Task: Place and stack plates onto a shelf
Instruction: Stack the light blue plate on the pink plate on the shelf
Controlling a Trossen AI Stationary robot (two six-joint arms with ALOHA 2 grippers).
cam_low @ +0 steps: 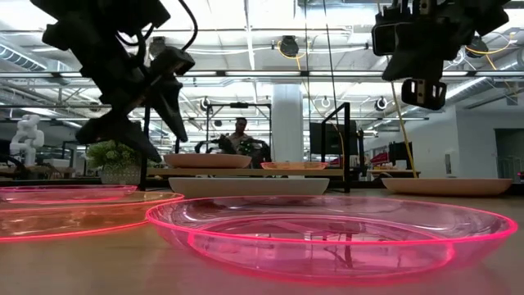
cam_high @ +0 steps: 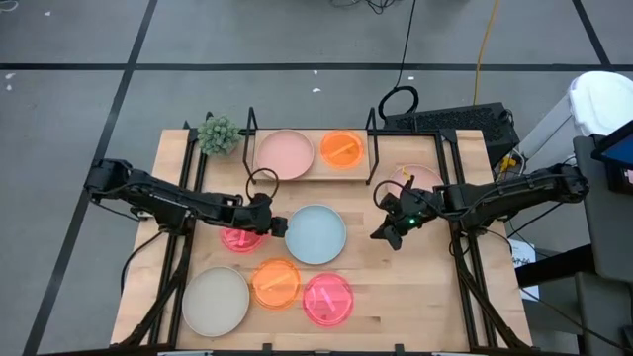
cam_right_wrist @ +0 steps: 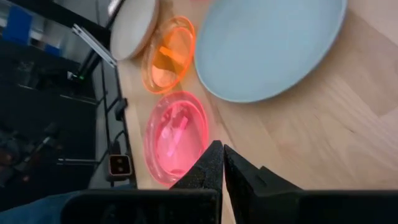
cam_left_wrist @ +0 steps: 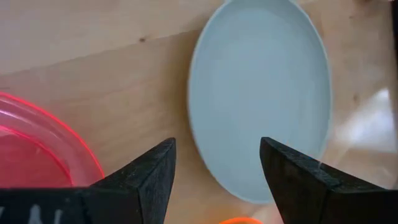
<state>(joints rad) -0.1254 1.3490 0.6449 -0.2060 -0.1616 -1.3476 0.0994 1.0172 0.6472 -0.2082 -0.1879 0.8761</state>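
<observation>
Centrally on the desk (cam_high: 415,287) lies a matte light blue plate (cam_high: 316,234), round, shallow and bare. Just beside its edge hovers the left hand (cam_high: 280,226), fingers apart, above a translucent neon pink plate (cam_high: 237,238). Across the blue plate, the right hand (cam_high: 388,235) hangs above bare wood, fingers together. Behind, the shelf (cam_high: 307,170) carries a pale pink plate (cam_high: 284,151) and a small orange plate (cam_high: 342,148) side by side.
</observation>
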